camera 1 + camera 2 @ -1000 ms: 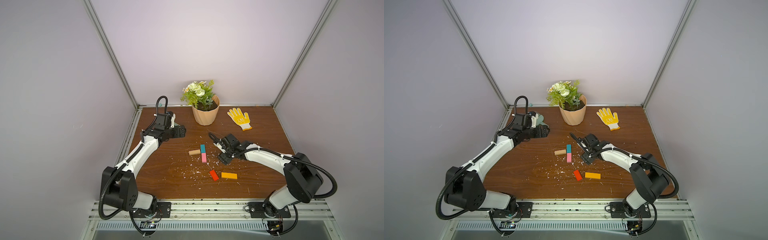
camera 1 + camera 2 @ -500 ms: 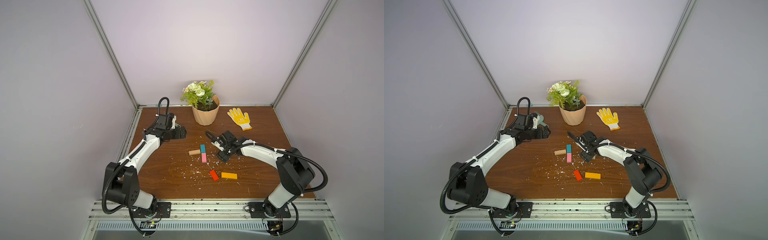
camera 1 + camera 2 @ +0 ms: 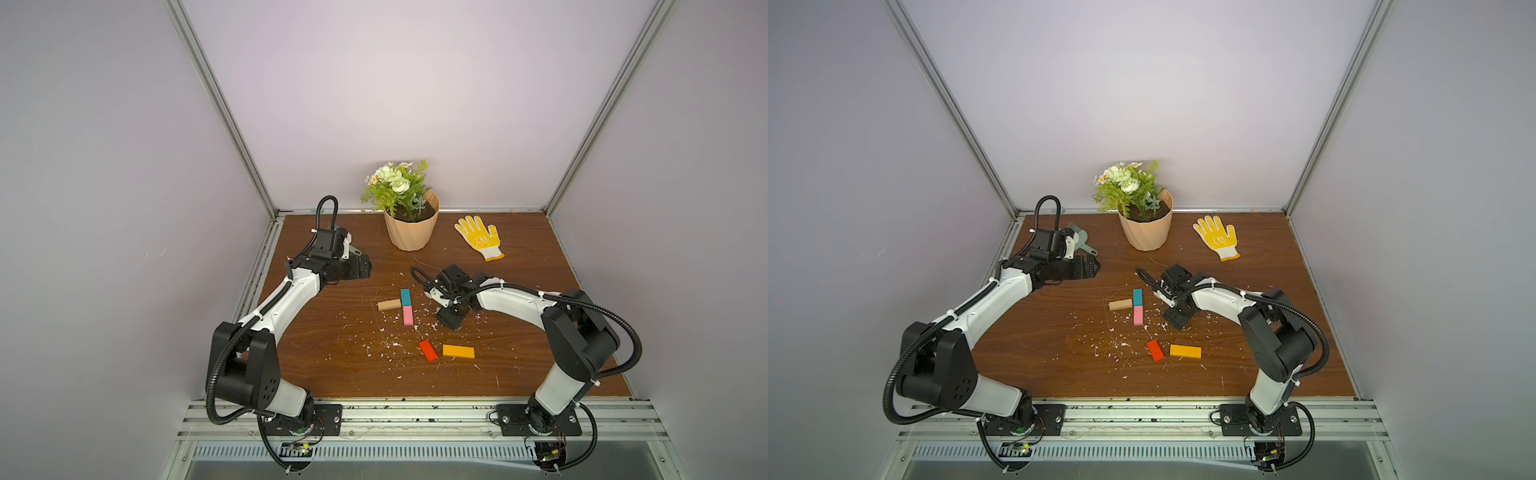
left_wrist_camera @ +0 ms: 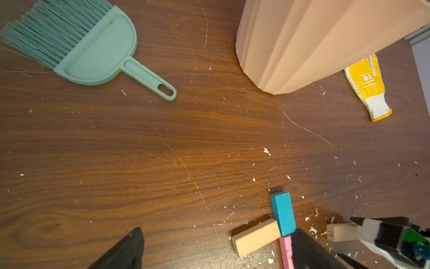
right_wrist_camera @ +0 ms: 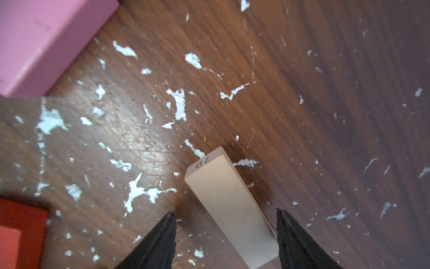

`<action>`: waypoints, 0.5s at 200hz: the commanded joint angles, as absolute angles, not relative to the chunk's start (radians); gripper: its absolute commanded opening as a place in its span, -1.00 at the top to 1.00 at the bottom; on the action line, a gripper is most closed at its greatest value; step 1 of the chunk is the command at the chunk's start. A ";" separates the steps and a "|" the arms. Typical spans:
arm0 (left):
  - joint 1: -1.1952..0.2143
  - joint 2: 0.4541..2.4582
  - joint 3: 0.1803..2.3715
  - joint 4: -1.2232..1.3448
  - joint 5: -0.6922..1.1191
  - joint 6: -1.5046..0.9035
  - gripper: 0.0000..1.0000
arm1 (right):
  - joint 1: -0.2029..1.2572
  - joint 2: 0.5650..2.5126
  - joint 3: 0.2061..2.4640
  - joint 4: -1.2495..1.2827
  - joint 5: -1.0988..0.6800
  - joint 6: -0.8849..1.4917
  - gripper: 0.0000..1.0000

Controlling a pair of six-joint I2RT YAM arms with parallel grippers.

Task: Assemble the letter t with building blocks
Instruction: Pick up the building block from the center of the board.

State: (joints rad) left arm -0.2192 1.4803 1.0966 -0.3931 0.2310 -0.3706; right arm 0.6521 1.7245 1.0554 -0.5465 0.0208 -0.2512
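Note:
In both top views a teal block (image 3: pixel 405 297) (image 3: pixel 1137 297) and a pink block (image 3: pixel 408 316) (image 3: pixel 1138 316) lie end to end as a column. A tan block (image 3: pixel 389 304) (image 3: pixel 1120 304) butts against its left side. A red block (image 3: pixel 428 350) and a longer orange block (image 3: pixel 458 351) lie loose nearer the front. Just right of the column, my right gripper (image 5: pixel 225 212) (image 3: pixel 438 297) straddles a second tan block (image 5: pixel 223 195) (image 4: pixel 337 233), jaws apart, a gap at one finger. My left gripper (image 4: pixel 218 230) (image 3: pixel 361 270) stands wide open and empty at the back left.
A potted plant (image 3: pixel 411 232) and a yellow glove (image 3: pixel 478 237) sit at the back. A green hand brush (image 4: pixel 93 51) (image 3: pixel 1079 241) lies behind the left gripper. White crumbs (image 3: pixel 390 332) are strewn around the blocks.
My right gripper has stayed in about the same place, low over the second tan block. The left arm has shifted only slightly and the blocks lie as before.

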 commanded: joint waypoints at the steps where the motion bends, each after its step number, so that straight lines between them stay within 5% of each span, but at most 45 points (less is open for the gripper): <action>1: -0.200 1.489 1.120 -0.413 0.224 -0.398 -0.98 | 0.648 1.738 1.092 -0.574 0.014 -0.270 -0.35; 40: -0.201 1.494 1.121 -0.415 0.226 -0.400 -0.98 | 0.647 1.767 1.097 -0.581 0.041 -0.268 -0.11; 100: -0.198 1.503 1.124 -0.417 0.244 -0.404 -0.98 | 0.648 1.745 1.127 -0.551 0.088 -0.308 0.81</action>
State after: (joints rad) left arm -0.2142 1.4933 1.0966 -0.4007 0.2321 -0.3752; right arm 0.6514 1.7599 1.0821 -0.5472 0.0563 -0.2714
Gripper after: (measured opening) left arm 0.988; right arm 0.271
